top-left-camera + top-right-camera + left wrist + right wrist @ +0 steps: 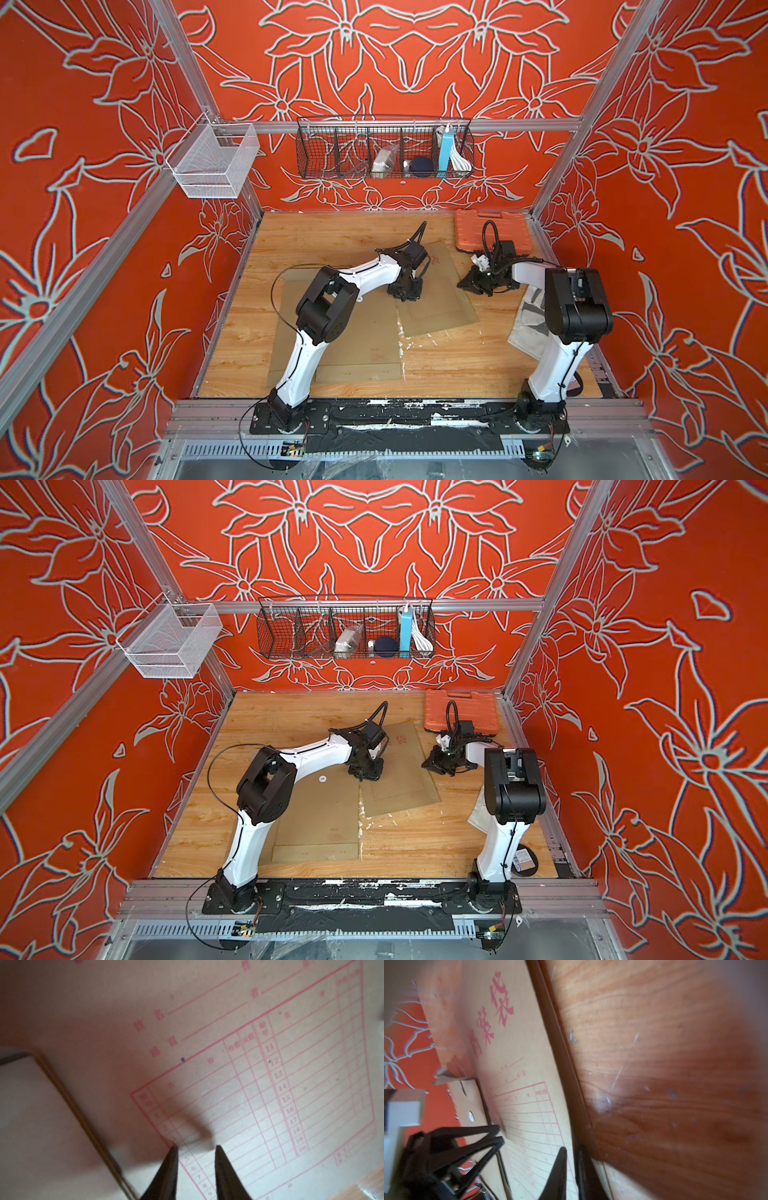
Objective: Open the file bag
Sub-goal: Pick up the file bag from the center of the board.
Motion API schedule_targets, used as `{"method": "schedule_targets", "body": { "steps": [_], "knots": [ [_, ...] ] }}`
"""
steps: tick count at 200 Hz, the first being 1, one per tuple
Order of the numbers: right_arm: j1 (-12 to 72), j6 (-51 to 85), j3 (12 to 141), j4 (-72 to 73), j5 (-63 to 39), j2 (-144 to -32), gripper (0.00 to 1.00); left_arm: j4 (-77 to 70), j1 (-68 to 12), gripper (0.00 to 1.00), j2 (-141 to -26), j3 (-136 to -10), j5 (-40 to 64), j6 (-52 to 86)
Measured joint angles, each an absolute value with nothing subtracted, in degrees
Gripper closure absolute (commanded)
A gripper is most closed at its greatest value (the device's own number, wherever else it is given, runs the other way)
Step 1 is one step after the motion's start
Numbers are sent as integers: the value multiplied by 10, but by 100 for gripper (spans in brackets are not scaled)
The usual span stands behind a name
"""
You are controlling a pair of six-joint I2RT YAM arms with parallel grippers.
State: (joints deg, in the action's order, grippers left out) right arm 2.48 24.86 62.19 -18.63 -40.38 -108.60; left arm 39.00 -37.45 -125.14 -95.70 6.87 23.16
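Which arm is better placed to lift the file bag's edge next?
Right. The right fingers are shut at the file bag edge, seemingly pinching it. The left fingers stand apart, tips on its printed face, only holding it down.

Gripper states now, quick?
Left gripper: open, empty, tips at the file bag.
Right gripper: shut on the file bag's edge.

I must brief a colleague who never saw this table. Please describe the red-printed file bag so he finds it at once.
Start at the orange plastic case in the far right corner of the wooden table. Just before it, toward the middle, lies the kraft file bag, turned askew. Its neighbour, the plain file bag, lies straight and shows no red form.
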Motion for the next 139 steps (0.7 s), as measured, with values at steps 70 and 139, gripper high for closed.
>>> {"method": "schedule_targets", "body": {
  "steps": [70, 139],
  "knots": [
    [25, 244, 582, -209, -371, -1030, 100, 365, -375, 46, -1247, -955, 98, 227],
    [25, 259, 546, -237, -335, -892, 100, 347, -400, 25, -1098, -908, 83, 202]
  ]
}}
